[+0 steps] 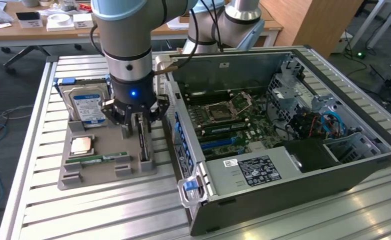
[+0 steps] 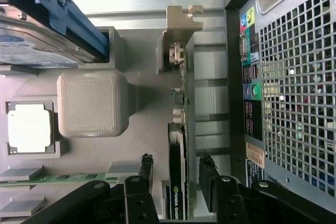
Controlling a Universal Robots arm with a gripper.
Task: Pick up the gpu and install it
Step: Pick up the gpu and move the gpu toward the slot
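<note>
The gpu is a thin dark card standing on its edge in a slot of the grey holder tray, close to the computer case. In the exterior view the gpu sits at the tray's right side. My gripper is lowered over it with one finger on each side of the card. The fingers stand apart from the card, with a gap showing on both sides, so the gripper is open. In the exterior view the gripper hangs straight down over the tray.
The open computer case with its motherboard lies right beside the tray. On the tray stand a silver hard drive, a processor and a green memory stick. The case's perforated back panel is close to the gpu.
</note>
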